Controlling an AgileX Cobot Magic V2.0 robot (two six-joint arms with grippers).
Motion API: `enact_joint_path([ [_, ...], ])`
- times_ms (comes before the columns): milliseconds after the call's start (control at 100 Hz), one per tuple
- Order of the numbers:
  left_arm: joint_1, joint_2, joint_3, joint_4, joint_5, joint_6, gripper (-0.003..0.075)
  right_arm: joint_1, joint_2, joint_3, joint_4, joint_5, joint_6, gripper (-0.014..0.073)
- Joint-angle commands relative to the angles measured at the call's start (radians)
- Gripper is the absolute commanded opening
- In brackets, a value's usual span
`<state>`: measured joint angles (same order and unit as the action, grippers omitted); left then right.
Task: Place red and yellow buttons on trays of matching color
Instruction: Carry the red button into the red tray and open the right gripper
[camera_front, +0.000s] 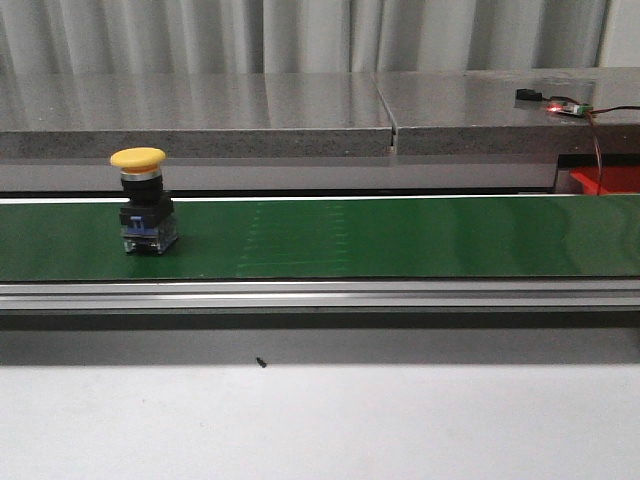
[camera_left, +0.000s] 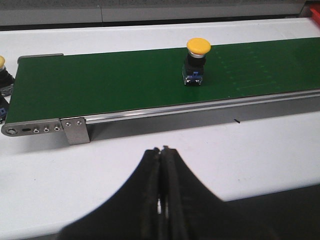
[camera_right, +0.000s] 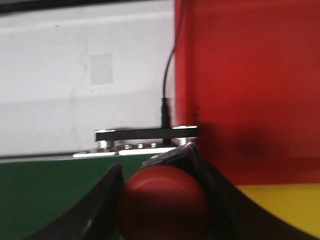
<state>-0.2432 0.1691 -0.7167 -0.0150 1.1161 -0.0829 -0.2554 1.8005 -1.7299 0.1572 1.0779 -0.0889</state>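
Red button (camera_right: 164, 202) in my right claw (camera_right: 162, 200): blurred, lower part cut by frame edge, body hidden. Red tray (camera_right: 247, 90) runs off frame; in front view only corner (camera_front: 605, 182) visible behind belt (camera_front: 400, 238). Yellow surface (camera_right: 280, 207) cropped, identity unclear. Second button (camera_left: 2, 80) at belt end in left wrist view cropped by edge. Small speck (camera_front: 261, 363) on worktop (camera_front: 320, 420): too small to identify.

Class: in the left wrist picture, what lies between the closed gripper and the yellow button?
Left wrist view: between left gripper and yellow button lie bare white table, the belt's metal rail, then green belt.
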Motion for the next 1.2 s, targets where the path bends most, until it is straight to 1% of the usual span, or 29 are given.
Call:
enact_joint_path([
  [0,-0.009,0.015,-0.022,-0.011,-0.07,-0.007,-0.0018,-0.056,-0.027,-0.03,0.008,-0.054,0.002,0.0214],
  [100,-0.009,0.015,-0.022,-0.011,-0.07,-0.007,-0.0018,-0.112,0.013,-0.03,0.009,-0.054,0.005,0.0214],
  [220,-0.009,0.015,-0.022,-0.011,-0.07,-0.007,-0.0018,-0.145,0.069,-0.03,0.009,-0.066,0.005,0.0214],
  [350,-0.009,0.015,-0.022,-0.011,-0.07,-0.007,-0.0019,-0.147,0.12,-0.03,0.017,-0.106,0.005,0.0214],
  [530,-0.009,0.015,-0.022,-0.011,-0.07,-0.007,-0.0018,-0.142,0.187,-0.03,0.092,-0.172,0.005,0.0214],
  [630,-0.009,0.015,-0.022,-0.011,-0.07,-0.007,-0.0018,-0.142,0.218,-0.03,0.115,-0.177,0.005,0.0214],
  [830,-0.009,0.015,-0.022,-0.011,-0.07,-0.007,-0.0018,-0.142,0.252,-0.03,0.117,-0.175,0.001,0.0224],
  [880,-0.009,0.015,-0.022,-0.011,-0.07,-0.007,-0.0018,-0.142,0.255,-0.03,0.117,-0.17,-0.001,0.0261],
  [930,-0.009,0.015,-0.022,-0.011,-0.07,-0.007,-0.0018,-0.142,0.255,-0.03,0.117,-0.166,-0.005,0.0335],
  [980,-0.009,0.015,-0.022,-0.011,-0.07,-0.007,-0.0018,-0.142,0.255,-0.03,0.117,-0.162,-0.013,0.0449],
  [1050,-0.009,0.015,-0.022,-0.011,-0.07,-0.007,-0.0018,-0.142,0.255,-0.03,0.117,-0.156,-0.019,0.0575],
  [1120,-0.009,0.015,-0.022,-0.011,-0.07,-0.007,-0.0018,-0.142,0.255,-0.03,0.117,-0.156,-0.022,0.0633],
  [1190,-0.009,0.015,-0.022,-0.011,-0.07,-0.007,-0.0018,-0.142,0.25,-0.03,0.117,-0.155,-0.031,0.0635],
])
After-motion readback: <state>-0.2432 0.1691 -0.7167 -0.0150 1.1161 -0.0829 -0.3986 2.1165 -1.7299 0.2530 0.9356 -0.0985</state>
